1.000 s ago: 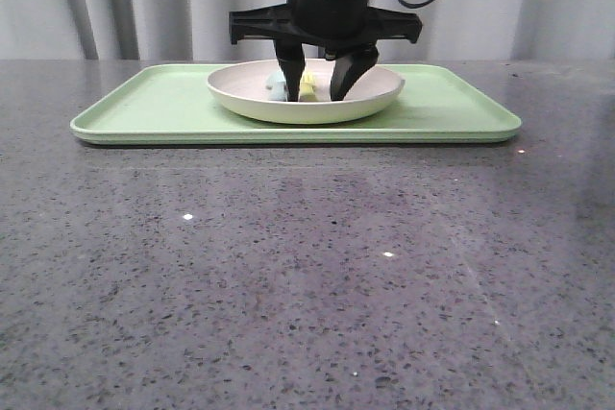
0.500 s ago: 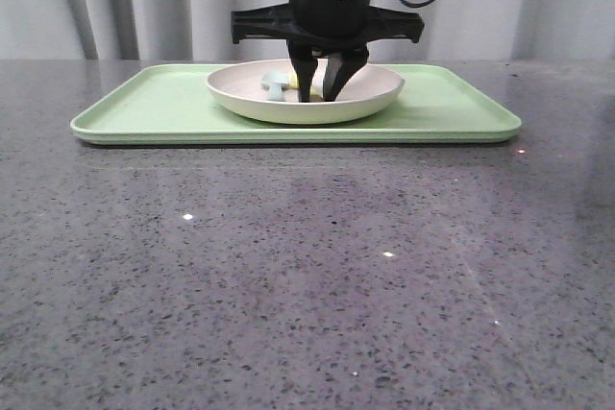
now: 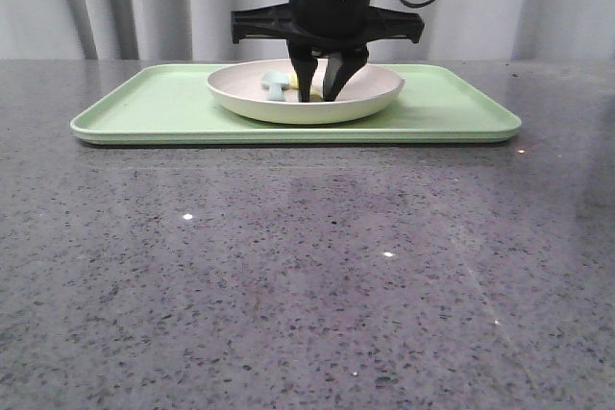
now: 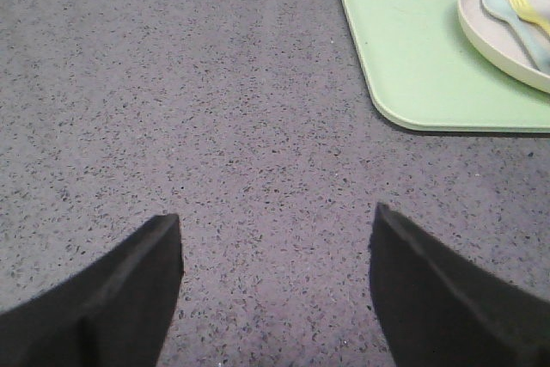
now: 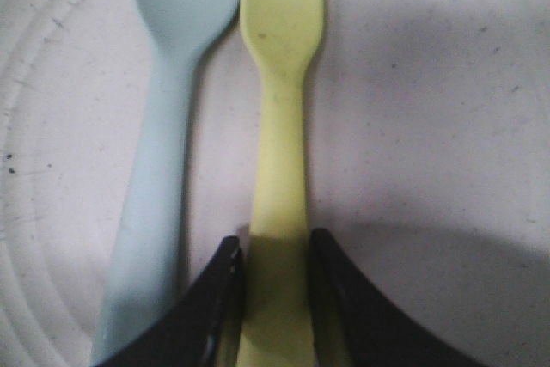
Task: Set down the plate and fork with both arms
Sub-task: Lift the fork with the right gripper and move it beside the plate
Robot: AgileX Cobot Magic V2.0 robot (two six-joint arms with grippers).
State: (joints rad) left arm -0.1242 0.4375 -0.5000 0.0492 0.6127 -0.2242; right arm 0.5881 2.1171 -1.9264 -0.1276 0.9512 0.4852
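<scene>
Working from left to right in your front view, you have one light green tray (image 3: 154, 108) lying flat on the grey speckled surface (image 3: 307, 276) toward 12 o'clock. One plate (image 3: 250, 103) sits on the tray, near its middle. In the plate lie two utensils: one pale blue-green spoon (image 3: 276, 83) and, at its 3 o'clock, one yellow fork (image 5: 282, 109).

Your left end effector (image 4: 275, 238) hangs over bare surface with its two fingers (image 4: 129, 285) spread wide apart and nothing between them; from its wrist camera the tray's corner, the plate, spoon and fork appear well off to one side.

Your right end effector (image 3: 322, 95) reaches straight down into the plate from above. Its wrist camera shows the two fingertips (image 5: 225, 274) pressed against both sides of the fork's handle, so it is gripping the fork. The fork lies flat on the plate, with the spoon just beside it and parallel, the two heads almost touching. The spoon is outside the fingers.
</scene>
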